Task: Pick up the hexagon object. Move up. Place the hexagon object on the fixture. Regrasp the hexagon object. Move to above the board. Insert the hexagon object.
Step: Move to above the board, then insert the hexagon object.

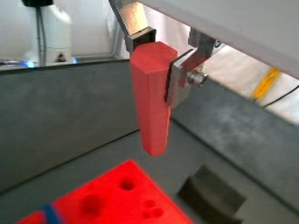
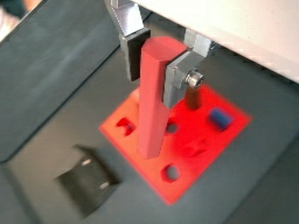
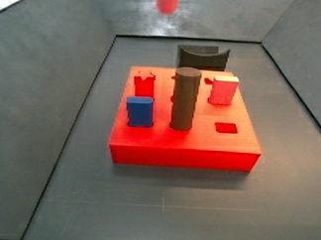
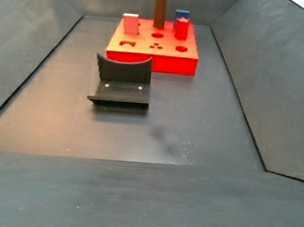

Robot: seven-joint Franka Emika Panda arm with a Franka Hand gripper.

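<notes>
Hand (image 2: 155,61) raised well above the surface (image 4: 181,128), its 2 fingers (image 1: 184,74) clamped on the hexagon object (image 1: 149,96), hanging upright. Below, apart: the board (image 3: 189,143) with pegs, the fixture (image 4: 122,80) just beside it.

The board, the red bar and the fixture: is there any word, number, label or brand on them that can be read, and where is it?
None: no readable text in any view.
The board: plain red, no marking.
The red bar, held in the gripper: plain.
The fixture: plain dark, no label.
</notes>
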